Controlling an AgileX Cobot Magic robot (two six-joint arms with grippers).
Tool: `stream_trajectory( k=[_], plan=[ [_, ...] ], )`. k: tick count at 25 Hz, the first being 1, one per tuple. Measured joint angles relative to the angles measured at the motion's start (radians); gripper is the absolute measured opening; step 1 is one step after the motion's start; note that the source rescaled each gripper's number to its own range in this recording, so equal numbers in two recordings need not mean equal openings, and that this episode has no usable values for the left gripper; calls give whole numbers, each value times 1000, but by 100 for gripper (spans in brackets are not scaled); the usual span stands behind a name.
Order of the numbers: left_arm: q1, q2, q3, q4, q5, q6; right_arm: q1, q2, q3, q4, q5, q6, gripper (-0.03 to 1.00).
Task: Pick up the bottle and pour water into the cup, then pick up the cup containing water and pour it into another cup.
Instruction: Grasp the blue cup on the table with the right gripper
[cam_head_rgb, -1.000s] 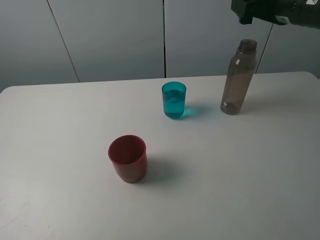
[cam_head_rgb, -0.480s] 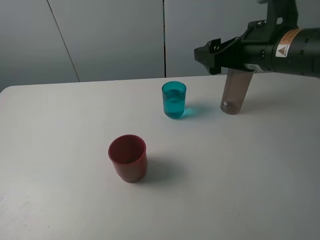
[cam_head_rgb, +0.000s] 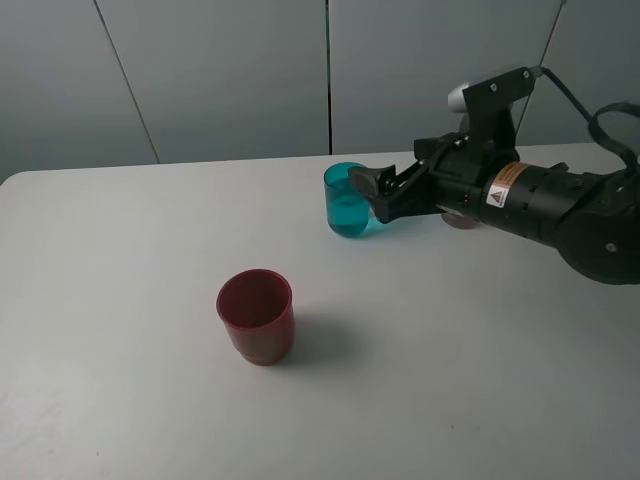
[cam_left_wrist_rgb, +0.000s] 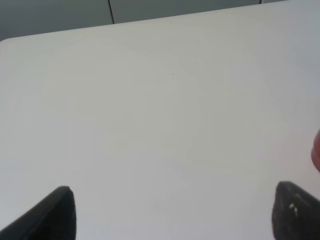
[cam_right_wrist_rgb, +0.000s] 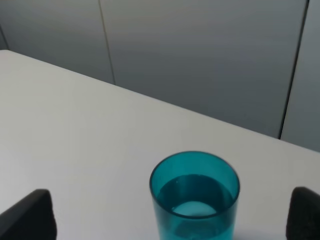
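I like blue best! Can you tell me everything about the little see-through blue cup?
The small see-through teal-blue plastic cup is a smooth, slightly tapered tumbler with no handle or lid. It stands upright on the white table, towards its far edge, and holds water, roughly half full. The open right gripper points at it, fingers spread wide, not touching it.

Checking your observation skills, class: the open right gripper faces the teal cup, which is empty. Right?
Wrong on one point: the teal cup holds water, as the right wrist view shows. The open right gripper does face it.
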Motion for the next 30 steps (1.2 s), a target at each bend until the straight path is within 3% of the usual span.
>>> stream_trajectory(
  k=[3,6,11,14,30],
  plan=[
    [0,0,0,0,0,0,0,87,0,63,-97,-21,100],
    [0,0,0,0,0,0,0,145,0,116,-135,-76,100],
    [0,0,0,0,0,0,0,196,-17,121,-195,-192,100],
    [0,0,0,0,0,0,-3,221,-46,130,-207,-201,100],
    [0,0,0,0,0,-2,-27,441,-204,-4,-211,-206,100]
  ],
)
